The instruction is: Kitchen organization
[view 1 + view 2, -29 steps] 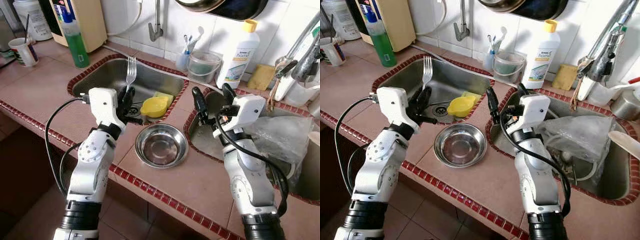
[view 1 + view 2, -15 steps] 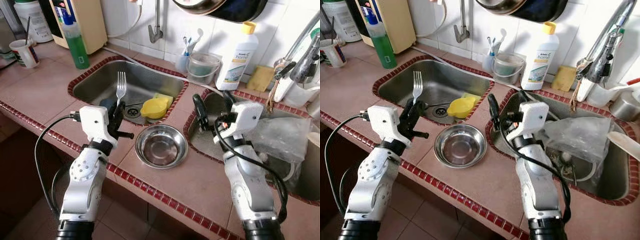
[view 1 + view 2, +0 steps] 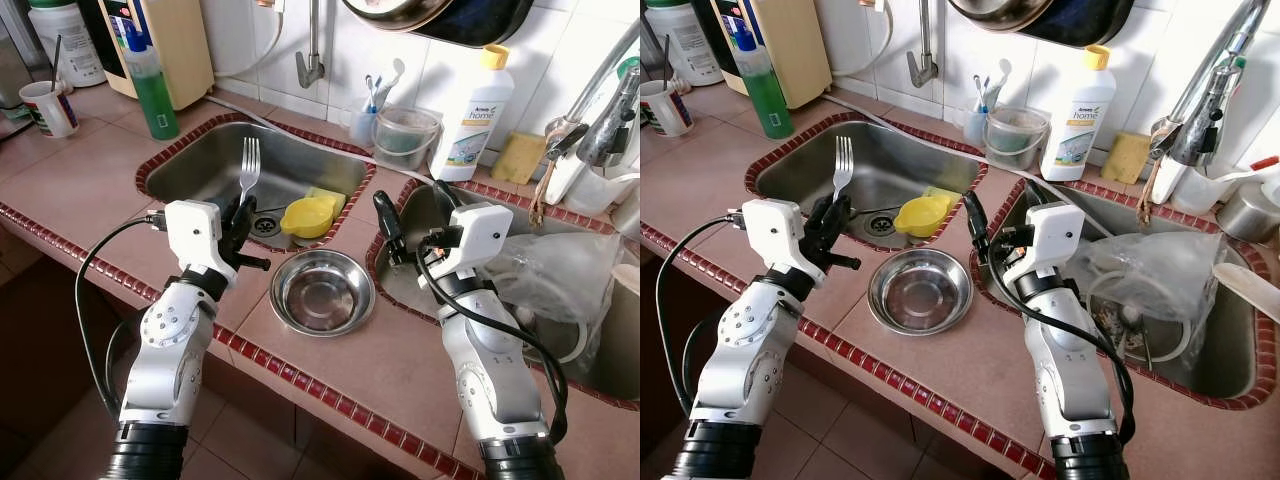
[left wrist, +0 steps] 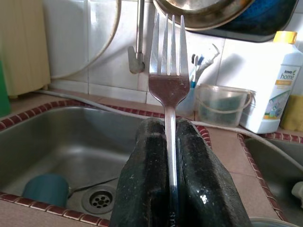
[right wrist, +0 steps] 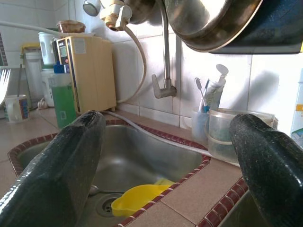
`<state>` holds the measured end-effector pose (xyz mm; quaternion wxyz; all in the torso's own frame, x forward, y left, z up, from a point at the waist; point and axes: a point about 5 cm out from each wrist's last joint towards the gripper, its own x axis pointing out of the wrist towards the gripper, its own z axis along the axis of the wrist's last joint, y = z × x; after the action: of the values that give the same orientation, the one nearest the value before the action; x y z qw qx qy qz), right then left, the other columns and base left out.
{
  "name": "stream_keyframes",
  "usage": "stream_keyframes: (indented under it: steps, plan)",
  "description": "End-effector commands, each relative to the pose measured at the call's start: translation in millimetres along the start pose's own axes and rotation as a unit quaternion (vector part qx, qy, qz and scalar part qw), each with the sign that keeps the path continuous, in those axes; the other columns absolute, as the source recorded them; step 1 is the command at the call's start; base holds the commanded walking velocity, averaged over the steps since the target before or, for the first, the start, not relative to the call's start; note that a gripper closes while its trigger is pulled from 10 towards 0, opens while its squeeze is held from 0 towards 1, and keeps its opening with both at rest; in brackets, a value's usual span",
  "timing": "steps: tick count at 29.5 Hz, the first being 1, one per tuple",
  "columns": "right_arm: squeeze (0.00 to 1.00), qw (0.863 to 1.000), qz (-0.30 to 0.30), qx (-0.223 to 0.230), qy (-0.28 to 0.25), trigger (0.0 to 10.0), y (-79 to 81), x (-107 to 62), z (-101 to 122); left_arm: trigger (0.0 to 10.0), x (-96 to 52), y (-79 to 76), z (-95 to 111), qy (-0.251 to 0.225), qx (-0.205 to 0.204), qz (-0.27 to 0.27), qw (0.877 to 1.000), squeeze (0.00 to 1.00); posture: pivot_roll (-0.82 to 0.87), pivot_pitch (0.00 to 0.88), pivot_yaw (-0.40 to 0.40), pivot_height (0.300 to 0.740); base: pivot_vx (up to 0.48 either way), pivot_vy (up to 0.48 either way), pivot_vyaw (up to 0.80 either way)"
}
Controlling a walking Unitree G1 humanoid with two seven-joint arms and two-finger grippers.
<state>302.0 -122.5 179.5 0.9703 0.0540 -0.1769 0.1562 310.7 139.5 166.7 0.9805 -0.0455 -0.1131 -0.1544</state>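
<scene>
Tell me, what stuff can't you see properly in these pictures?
- Fork handle: left wrist view, hidden between the left gripper's fingers.
- Right sink's contents: eye views, covered by a plastic bag.
- White bottle's small print: too small.
- Hanging pan: cut off at the top edge.

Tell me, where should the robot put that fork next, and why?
Probably carry it right and lower it into the steel bowl. The left gripper holds the fork upright, tines up, over the left sink's edge; the bowl sits empty just beside it on the counter.
</scene>
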Motion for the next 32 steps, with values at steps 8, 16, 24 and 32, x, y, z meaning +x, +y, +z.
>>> stream_keyframes:
  steps: [8,16,24,32]
  plan:
    - [0.00,1.000,0.000,0.000,-0.009,10.0,1.7,2.8,3.8,10.0,2.9,-2.4,-5.2,0.031,0.002,-0.015,0.999,0.00,-0.04,0.041,0.003,0.740,0.000,0.000,0.00]
    - [0.00,1.000,0.004,0.002,-0.010,10.0,3.5,2.7,3.6,10.0,4.0,-4.5,-4.3,0.034,-0.012,-0.022,0.999,0.00,-0.05,0.036,0.002,0.740,0.000,0.000,0.00]
    - [0.00,1.000,0.008,0.003,-0.009,10.0,5.2,2.2,3.4,10.0,3.4,-8.3,-6.9,0.046,-0.013,-0.032,0.998,0.00,-0.04,0.036,0.001,0.740,0.000,0.291,0.00]
    - [0.00,1.000,0.009,0.004,-0.008,10.0,5.7,1.7,3.2,10.0,3.7,-11.1,-7.0,0.049,-0.013,-0.038,0.998,0.00,-0.05,0.037,0.005,0.740,0.000,0.480,0.00]
